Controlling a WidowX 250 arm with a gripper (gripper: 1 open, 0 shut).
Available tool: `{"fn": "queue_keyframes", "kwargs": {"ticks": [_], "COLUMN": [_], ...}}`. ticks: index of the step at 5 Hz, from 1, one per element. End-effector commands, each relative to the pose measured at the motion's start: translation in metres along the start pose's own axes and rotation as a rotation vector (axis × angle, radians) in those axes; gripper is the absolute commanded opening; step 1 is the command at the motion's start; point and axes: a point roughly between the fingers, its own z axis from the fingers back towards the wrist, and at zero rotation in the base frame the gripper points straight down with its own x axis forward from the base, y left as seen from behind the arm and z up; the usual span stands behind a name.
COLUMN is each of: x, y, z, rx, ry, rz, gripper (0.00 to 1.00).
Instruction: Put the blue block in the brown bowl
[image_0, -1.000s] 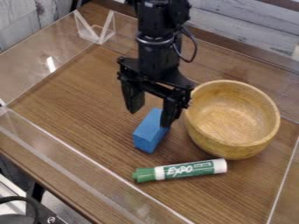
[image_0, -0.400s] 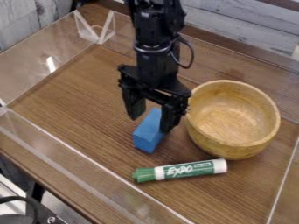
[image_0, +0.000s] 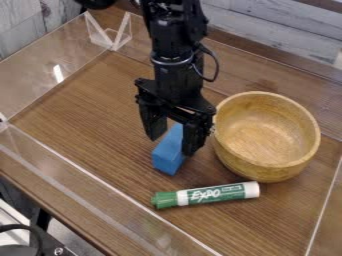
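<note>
And there the claw hung, jaws spread wide and pointing straight down, the blue block lying on the worktop just beneath, its far end seemingly between the fingers, though contact was hard to judge. The block looked light, stiff and matte, so a pinch across its narrow sides should have held. The brown bowl sat close beside the claw, to its right in the view.

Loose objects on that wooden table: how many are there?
3. A blue block under the end effector, a brown bowl to its right, a marker lying in front. None seem hidden.
</note>
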Motion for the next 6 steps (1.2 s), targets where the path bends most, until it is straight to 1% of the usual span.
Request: {"fn": "queue_keyframes", "kwargs": {"ticks": [1,3,6], "x": [0.0058,0.0067,0.0083], "y": [0.0024,0.0037,0.0053], "z": [0.0065,0.0053,0.006], "rx": [-0.009,-0.024,-0.039], "ry": [-0.039,-0.047,-0.055], "rz": [-0.004,-0.019,-0.024], "gripper": [1.0,1.0,1.0]}}
